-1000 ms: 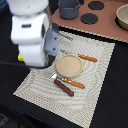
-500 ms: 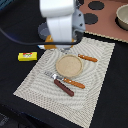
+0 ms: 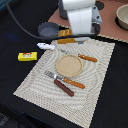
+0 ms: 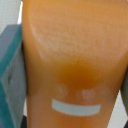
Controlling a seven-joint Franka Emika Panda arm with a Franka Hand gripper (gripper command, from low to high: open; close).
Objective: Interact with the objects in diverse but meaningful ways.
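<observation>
My gripper (image 3: pixel 71 34) is raised at the far edge of the striped placemat (image 3: pixel 100 75), beside the small grey pan (image 3: pixel 48 31). The orange bread loaf (image 3: pixel 65 33) shows partly under it. In the wrist view the loaf (image 4: pixel 72 55) fills the picture between the fingers (image 4: pixel 9 70), which press its sides. On the mat lie the tan plate (image 3: pixel 68 65), an orange-handled knife (image 3: pixel 87 58), an orange-handled fork (image 3: pixel 70 81) and the brown sausage (image 3: pixel 64 87). The white utensil (image 3: pixel 46 46) lies at the mat's corner. The yellow box (image 3: pixel 27 56) lies on the black table.
A brown board (image 3: pixel 107 27) lies behind the mat, with a tan bowl (image 3: pixel 122 15) at the exterior view's far right. A black cable (image 3: pixel 25 27) runs from the exterior view's left to the arm.
The arm has moved from over the exterior view's left side of the mat toward the right and back, and now sits over the bread loaf by the pan.
</observation>
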